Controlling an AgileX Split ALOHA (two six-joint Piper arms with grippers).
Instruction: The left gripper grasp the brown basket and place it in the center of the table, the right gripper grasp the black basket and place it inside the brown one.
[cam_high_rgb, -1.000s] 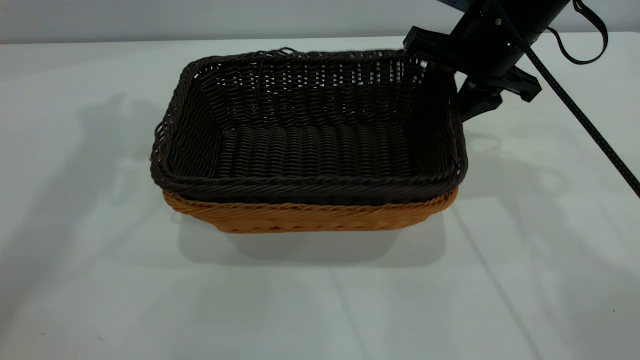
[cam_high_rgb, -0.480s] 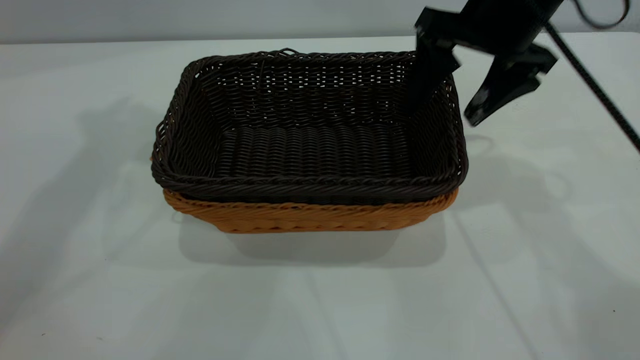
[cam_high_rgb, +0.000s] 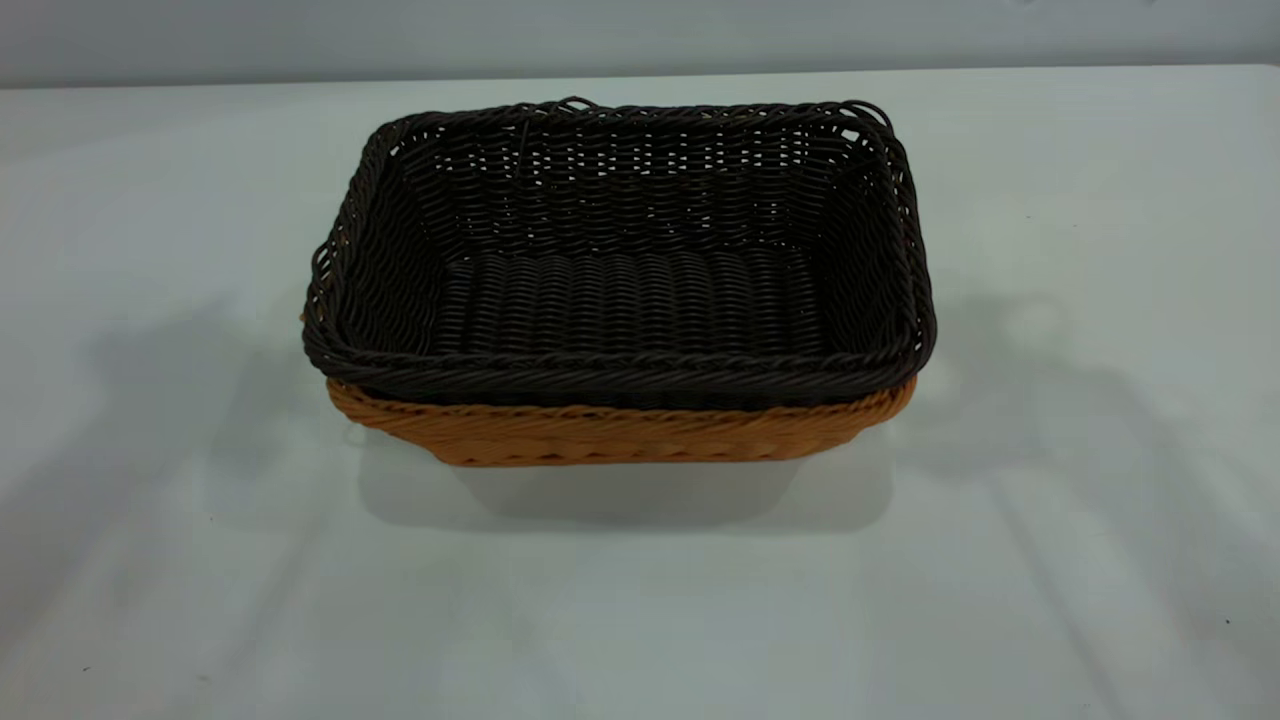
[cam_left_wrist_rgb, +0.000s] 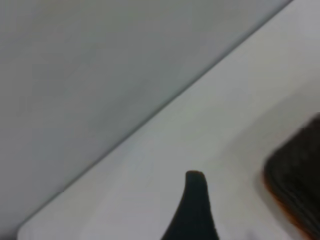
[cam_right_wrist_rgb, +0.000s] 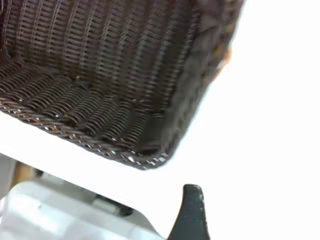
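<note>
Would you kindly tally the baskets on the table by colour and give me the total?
Black basket: 1, nested inside the brown one
Brown basket: 1, standing on the table
Total: 2 baskets

The black basket (cam_high_rgb: 620, 270) hides most of the brown basket (cam_high_rgb: 620, 435); only its front wall and rim show. Each wrist view shows a single fingertip, left claw (cam_left_wrist_rgb: 195, 210) and right claw (cam_right_wrist_rgb: 192, 212), cut off by the picture's edge.
</note>
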